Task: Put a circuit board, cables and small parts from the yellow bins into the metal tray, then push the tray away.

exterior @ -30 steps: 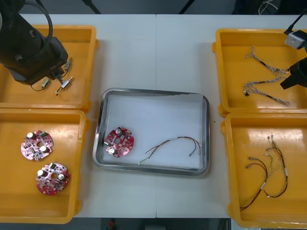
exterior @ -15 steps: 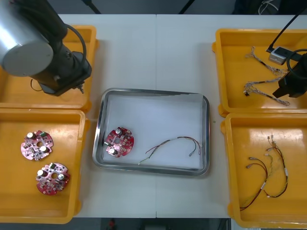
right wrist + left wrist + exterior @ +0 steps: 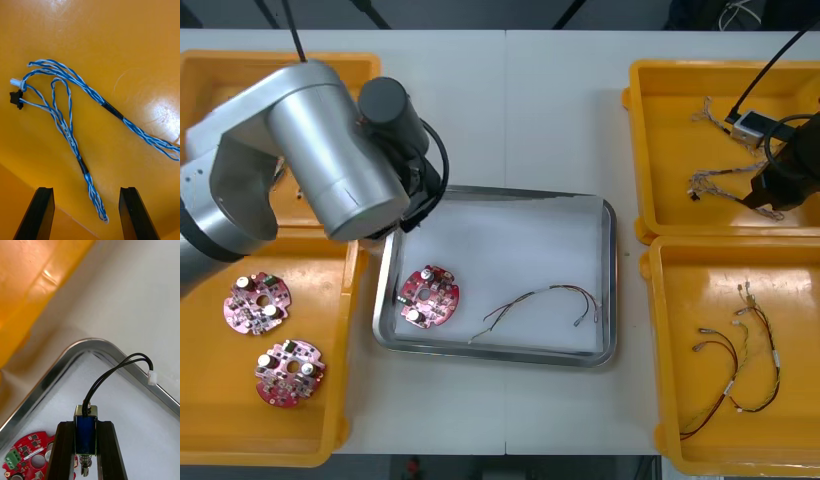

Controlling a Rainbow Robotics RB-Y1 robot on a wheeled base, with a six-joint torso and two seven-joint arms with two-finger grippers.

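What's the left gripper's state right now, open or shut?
Shut: the left gripper clamps a small metal part between its fingers, above the metal tray's corner.

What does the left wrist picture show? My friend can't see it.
The left claw grips a small metal part with a black wire, over a corner of the metal tray. A red circuit board lies in the tray nearby; a yellow bin sits beyond.
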